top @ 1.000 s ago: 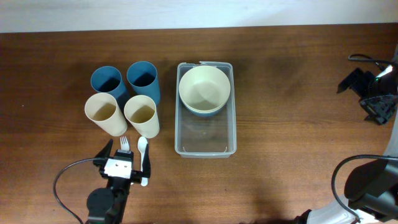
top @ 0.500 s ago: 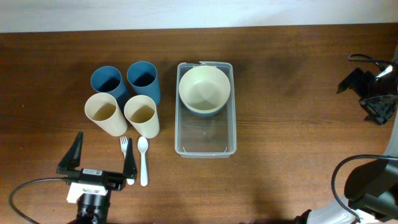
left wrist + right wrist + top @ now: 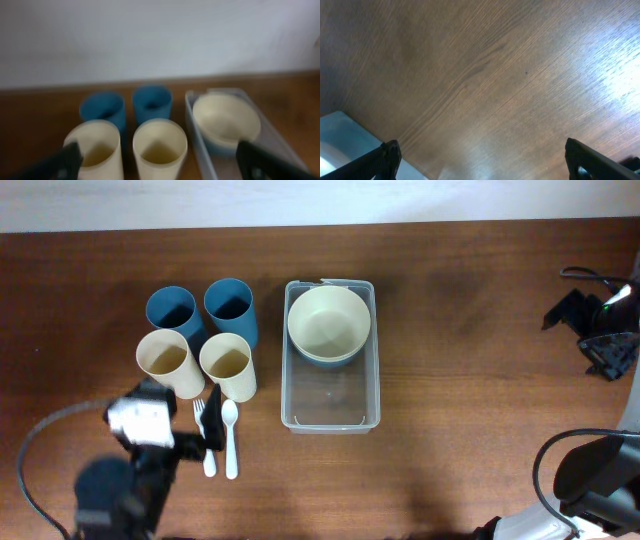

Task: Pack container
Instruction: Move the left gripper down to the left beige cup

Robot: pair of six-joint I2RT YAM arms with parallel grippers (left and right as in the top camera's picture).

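The clear rectangular container (image 3: 331,402) stands at the table's middle, with a cream bowl (image 3: 328,320) nested in a blue bowl at its far end. It also shows in the left wrist view (image 3: 200,150), with the bowl (image 3: 226,120). My left gripper (image 3: 185,420) is open and empty. It hovers blurred just in front of two cream cups (image 3: 228,365), beside a white fork (image 3: 207,448) and spoon (image 3: 231,438). Its fingers (image 3: 65,162) frame the cream cups (image 3: 159,147). My right gripper (image 3: 588,335) is open and empty at the far right, over bare wood (image 3: 495,75).
Two blue cups (image 3: 231,305) stand behind the cream ones, left of the container. A corner of the container (image 3: 335,135) shows at the lower left of the right wrist view. A black cable (image 3: 40,450) loops by the left arm.
My left gripper pulled back from the fork and spoon, then swung forward and up close to the cream cups. The right arm has not moved.
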